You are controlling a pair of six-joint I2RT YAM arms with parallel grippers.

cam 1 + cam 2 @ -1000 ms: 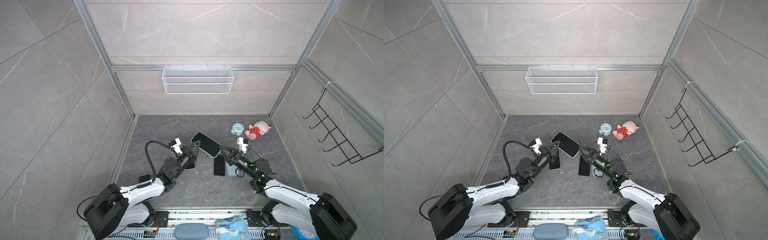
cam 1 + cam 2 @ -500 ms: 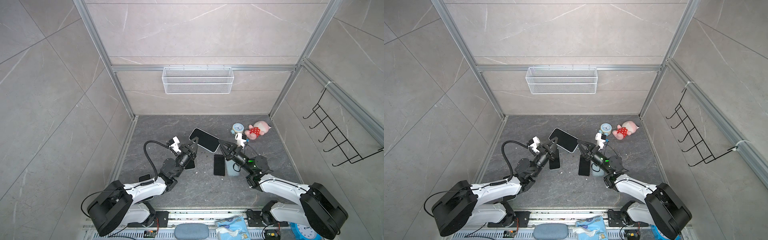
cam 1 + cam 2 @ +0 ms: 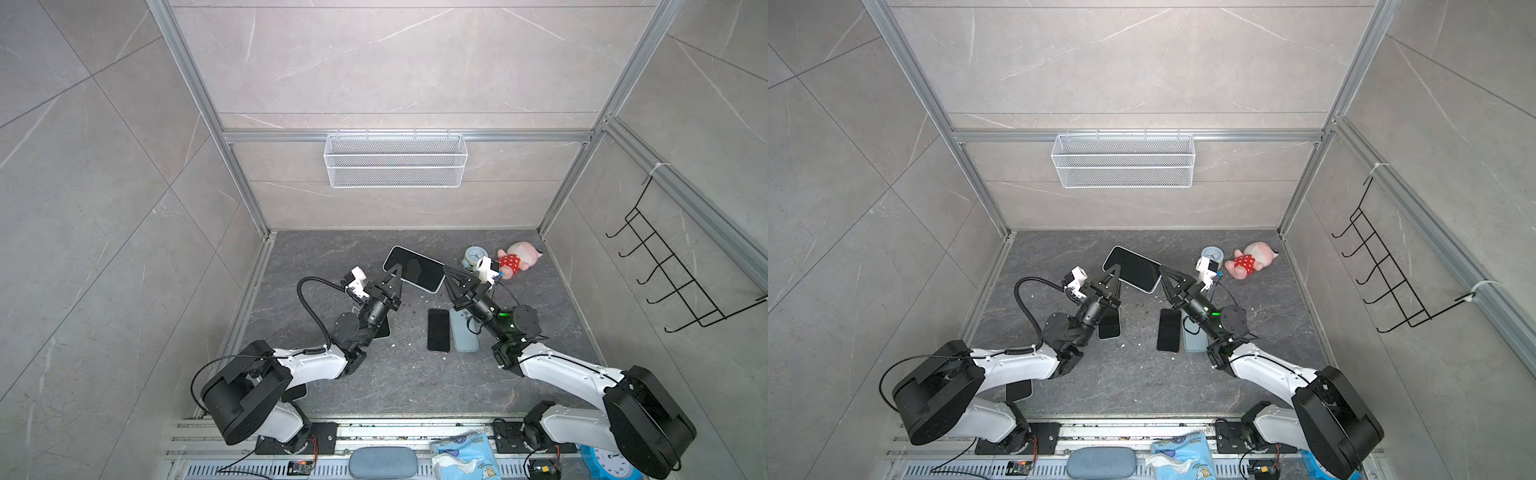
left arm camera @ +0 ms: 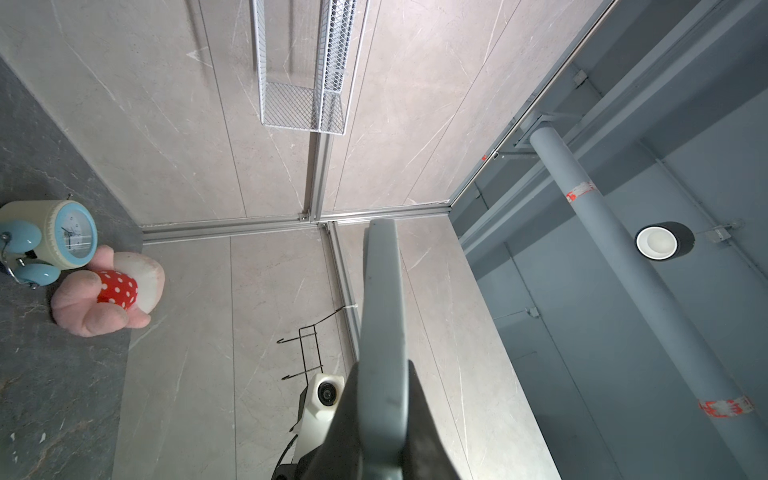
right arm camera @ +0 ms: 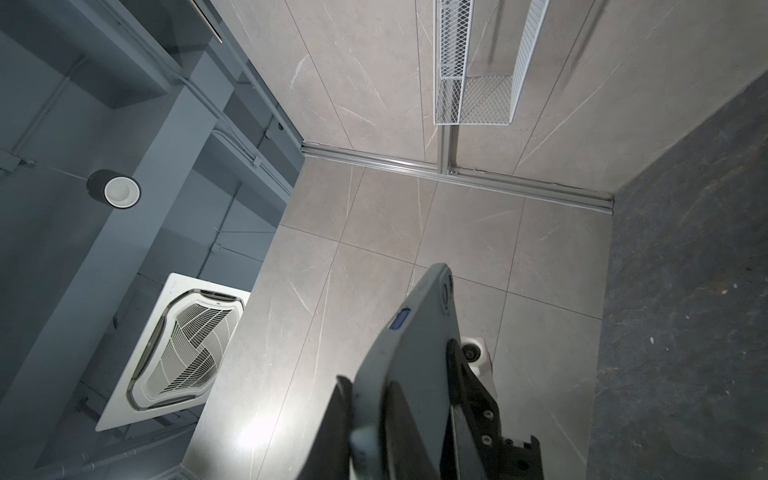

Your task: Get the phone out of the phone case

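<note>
Grey-blue is the colour of the case (image 4: 380,299) where its edge is seen in the left wrist view; any brand or lettering on it cannot be made out. In the right wrist view a small blue button (image 5: 400,322) is seen on its rim, and round lens rings (image 5: 445,291) near its far corner.

In both top views the phone (image 3: 413,269) (image 3: 1133,268) is shown with a glossy black screen turned upward. A thin pale rim of case is seen around it, and the corners are rounded. It is held raised over the dark stone floor (image 3: 332,257), slanted, between the two arms. Its left end is pinched by the left gripper (image 3: 397,269), whose jaws are pressed tight on the edge. Its right end is pinched by the right gripper (image 3: 445,270); in the right wrist view the case is seen clamped between the dark fingers (image 5: 465,374).

On the floor below, a black phone (image 3: 438,330) and a pale blue slab (image 3: 464,334) are laid side by side; whether the slab is a phone or a case cannot be told. A cartoon figure is printed on the pack (image 3: 463,457) at the near edge, but its writing is too small to be read. The same is true of the numerals on the alarm clock (image 4: 72,232).
</note>
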